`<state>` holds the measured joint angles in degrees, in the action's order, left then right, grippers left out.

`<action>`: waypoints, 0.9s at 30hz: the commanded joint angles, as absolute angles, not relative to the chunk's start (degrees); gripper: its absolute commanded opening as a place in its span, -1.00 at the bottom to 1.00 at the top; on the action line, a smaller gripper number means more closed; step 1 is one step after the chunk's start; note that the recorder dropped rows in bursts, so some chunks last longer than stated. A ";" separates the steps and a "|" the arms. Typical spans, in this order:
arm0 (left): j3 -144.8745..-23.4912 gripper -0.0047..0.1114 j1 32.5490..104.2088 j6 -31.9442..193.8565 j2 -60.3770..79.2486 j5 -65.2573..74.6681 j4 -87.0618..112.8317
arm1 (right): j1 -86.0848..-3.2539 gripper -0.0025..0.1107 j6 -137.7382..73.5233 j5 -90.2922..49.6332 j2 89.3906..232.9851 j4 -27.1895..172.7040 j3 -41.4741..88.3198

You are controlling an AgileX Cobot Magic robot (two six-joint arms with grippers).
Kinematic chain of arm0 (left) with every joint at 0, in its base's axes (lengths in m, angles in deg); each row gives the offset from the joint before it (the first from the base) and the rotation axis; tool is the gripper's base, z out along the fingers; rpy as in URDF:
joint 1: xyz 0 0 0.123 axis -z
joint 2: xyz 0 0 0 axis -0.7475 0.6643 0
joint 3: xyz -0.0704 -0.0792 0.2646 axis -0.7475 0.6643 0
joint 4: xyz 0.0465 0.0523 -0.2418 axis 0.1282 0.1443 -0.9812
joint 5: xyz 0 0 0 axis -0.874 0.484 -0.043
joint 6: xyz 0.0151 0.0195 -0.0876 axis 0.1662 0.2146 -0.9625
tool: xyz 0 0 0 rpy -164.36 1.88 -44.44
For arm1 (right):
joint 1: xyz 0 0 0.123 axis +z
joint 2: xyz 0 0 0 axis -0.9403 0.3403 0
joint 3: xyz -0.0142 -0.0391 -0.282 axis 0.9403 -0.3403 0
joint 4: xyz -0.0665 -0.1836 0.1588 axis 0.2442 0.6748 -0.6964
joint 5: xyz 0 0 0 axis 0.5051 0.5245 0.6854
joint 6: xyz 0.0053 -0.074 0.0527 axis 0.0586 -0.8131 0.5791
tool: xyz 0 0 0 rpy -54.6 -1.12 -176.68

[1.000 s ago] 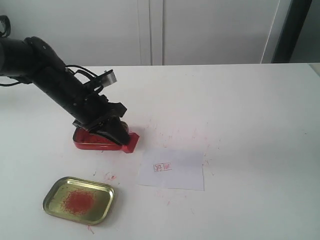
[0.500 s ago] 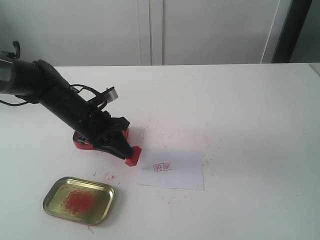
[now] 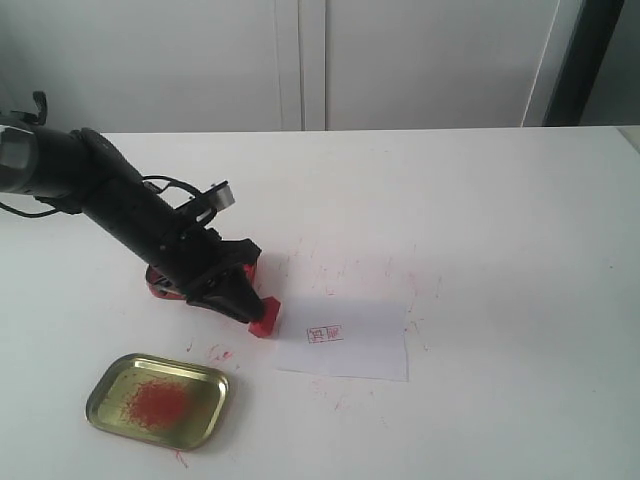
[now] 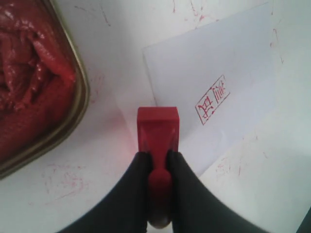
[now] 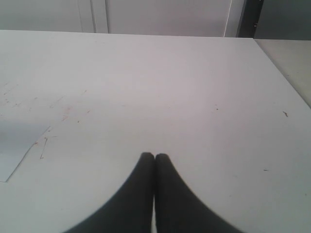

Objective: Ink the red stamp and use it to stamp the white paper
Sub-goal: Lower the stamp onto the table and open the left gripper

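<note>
The place looked like a robot laboratory or a test room. A black jointed robot arm (image 3: 110, 205) reached over a wide plain white surface (image 3: 480, 220) that carried small red ink specks (image 3: 345, 270). Behind it were flat pale wall panels (image 3: 420, 60) and a dark vertical post (image 3: 575, 60).

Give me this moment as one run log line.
left gripper: jaws shut on red stamp | stamp at white paper edge, off the imprint | right gripper: jaws shut, empty

1 stamp (image 3: 265, 317), 1 paper (image 3: 362, 346), 2 tins (image 3: 157, 287) (image 3: 207, 386)
</note>
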<state>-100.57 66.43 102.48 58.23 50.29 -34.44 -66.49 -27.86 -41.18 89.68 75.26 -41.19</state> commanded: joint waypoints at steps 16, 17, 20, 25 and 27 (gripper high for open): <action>-100.12 -0.19 66.22 96.62 56.26 49.26 -29.45 | -66.76 -0.96 -27.70 -40.36 89.39 75.58 -41.47; -100.22 -0.19 66.22 94.24 56.01 49.26 -26.54 | -66.76 -0.96 -27.70 -40.36 89.39 75.58 -41.47; -100.22 -0.19 66.22 92.00 55.98 49.26 -22.53 | -66.76 -0.96 -27.70 -40.36 89.39 75.58 -41.47; -100.22 -0.19 66.22 91.69 55.22 48.54 -21.00 | -66.76 -0.96 -27.70 -40.36 89.39 75.58 -41.47; -100.22 -0.19 66.22 90.53 54.53 47.68 -19.47 | -66.76 -0.96 -27.70 -40.36 89.39 75.58 -41.47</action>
